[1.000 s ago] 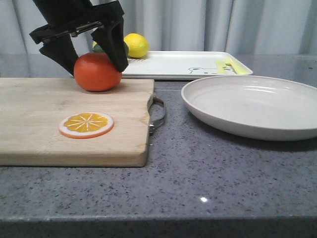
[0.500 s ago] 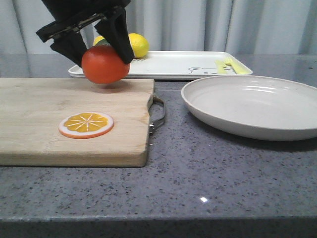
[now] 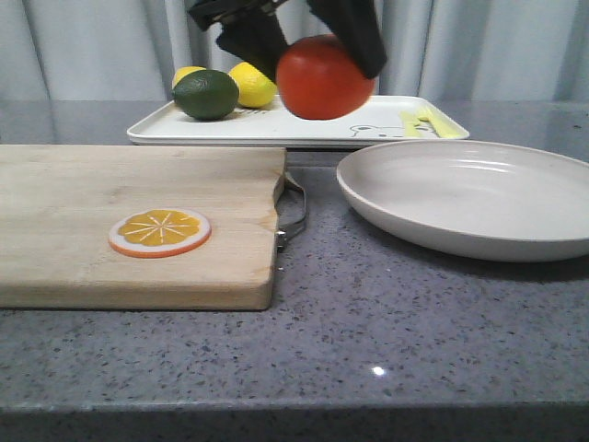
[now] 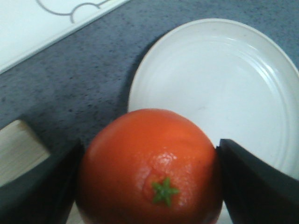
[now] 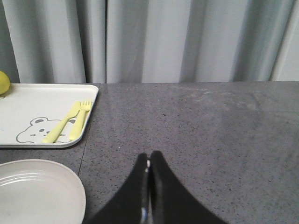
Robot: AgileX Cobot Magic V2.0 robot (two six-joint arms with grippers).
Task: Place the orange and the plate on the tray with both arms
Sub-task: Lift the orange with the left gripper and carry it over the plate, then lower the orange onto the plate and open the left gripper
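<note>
While the glossy red-orange whole orange (image 3: 324, 77) is held clear of every surface, gripped between the black jaws of the left gripper (image 4: 148, 179), the carrying step is judged to be in hand. It hangs near the front edge of the flat white rectangular tray (image 3: 304, 122), between the wooden cutting board (image 3: 138, 221) and the wide off-white round plate (image 3: 469, 195), which lies on the grey speckled desk (image 3: 386, 313). A green avocado (image 3: 205, 95) and yellow lemons (image 3: 252, 84) sit on the tray. The right gripper (image 5: 148, 186) is seen with its jaws pressed together, empty. Next, the plate must be reached, and the fruit lowered before release.
</note>
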